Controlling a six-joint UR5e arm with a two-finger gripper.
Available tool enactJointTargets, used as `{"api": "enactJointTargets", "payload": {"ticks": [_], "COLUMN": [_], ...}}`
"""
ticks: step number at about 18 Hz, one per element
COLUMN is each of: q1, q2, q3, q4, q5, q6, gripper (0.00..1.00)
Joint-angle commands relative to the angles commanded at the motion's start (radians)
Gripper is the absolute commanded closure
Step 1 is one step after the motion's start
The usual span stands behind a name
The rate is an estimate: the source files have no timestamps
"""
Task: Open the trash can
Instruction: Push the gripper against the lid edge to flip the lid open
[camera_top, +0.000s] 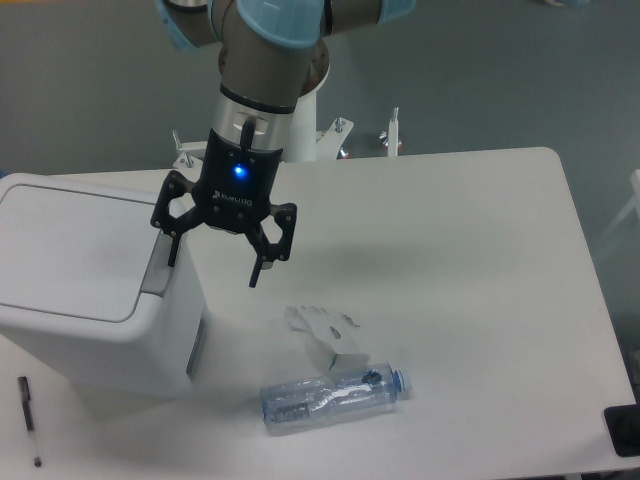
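From the one camera, the big white trash can (85, 290) sits on the counter (470, 260) at about nine o'clock, lid down. The gripper (213, 262) hangs just above its right edge, fingers spread apart and holding nothing. The bin looks light, stiff and smooth; pressing its grey push-bar (160, 266) seems best.

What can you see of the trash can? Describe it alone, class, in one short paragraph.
The trash can is a boxy white bin, plastic by its look, with rounded corners. It stands upright at the table's left edge. Its flat lid is shut, and a grey push-bar runs along the lid's right side. The open gripper hangs over that bar; whether it touches cannot be told.
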Motion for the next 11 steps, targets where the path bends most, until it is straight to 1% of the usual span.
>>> {"api": "enactJointTargets", "payload": {"ticks": [4, 11], "q1": [-0.012, -0.014], "q2": [-0.014, -0.018], "q3": [0.0, 0.003], "q4": [0.0, 0.0], "q5": [0.002, 0.002], "q6": [0.0, -0.002], "gripper": [0.0, 0.0]}}
